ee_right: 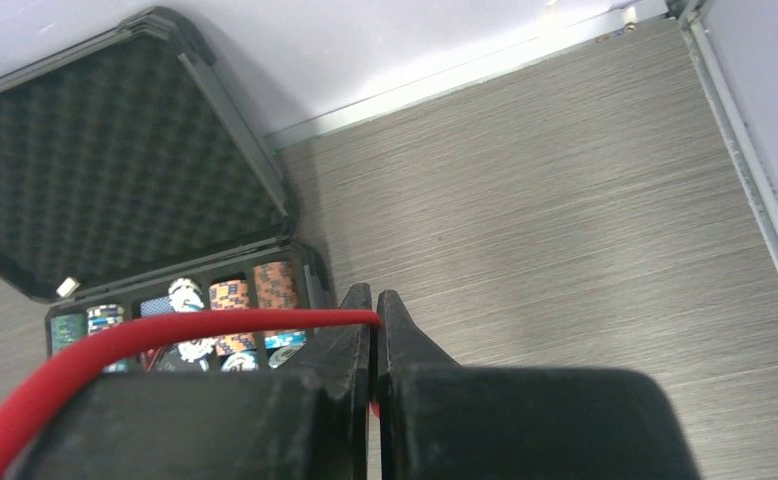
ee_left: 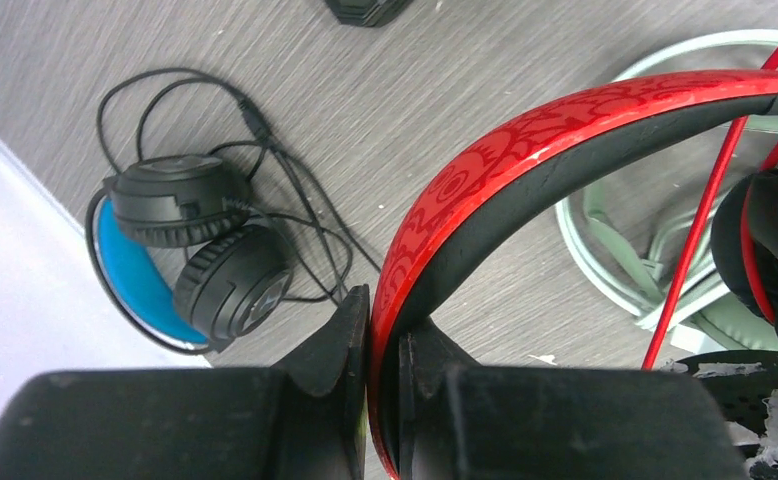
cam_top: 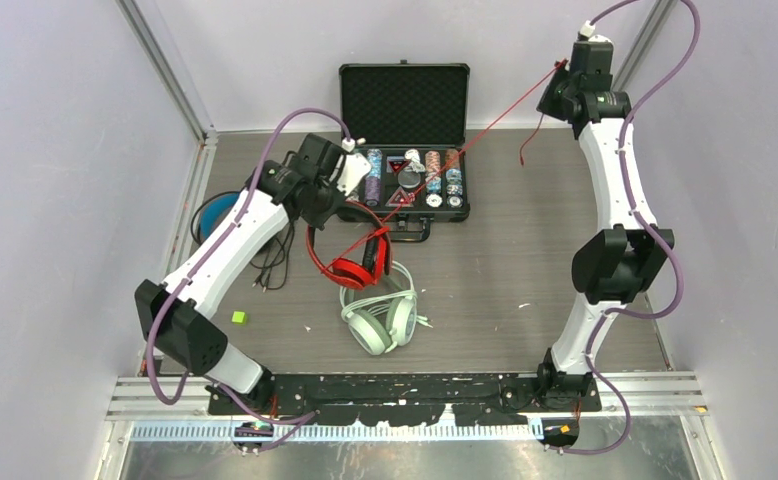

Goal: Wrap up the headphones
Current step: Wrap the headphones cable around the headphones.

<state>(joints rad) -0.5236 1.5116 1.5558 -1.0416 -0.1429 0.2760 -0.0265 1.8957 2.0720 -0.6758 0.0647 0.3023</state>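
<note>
The glossy red headphones [cam_top: 350, 262] are tilted up in the middle of the table. My left gripper [cam_top: 327, 208] is shut on their headband [ee_left: 525, 150], as the left wrist view [ee_left: 385, 322] shows. Their red cable [cam_top: 470, 145] runs taut up to my right gripper [cam_top: 562, 70], which is raised at the back right and shut on the cable [ee_right: 165, 335] in the right wrist view [ee_right: 375, 300]. The mint-green headphones [cam_top: 380, 315] lie just in front of the red pair. The black headphones [cam_top: 215, 213] with blue lining lie at the left, their black cable [cam_top: 270, 265] loose beside them.
An open black case [cam_top: 405, 100] holding poker chips stands at the back centre, under the taut cable. A small green block [cam_top: 238, 317] lies at the near left. The cable's free end [cam_top: 528, 140] hangs below my right gripper. Walls enclose the table.
</note>
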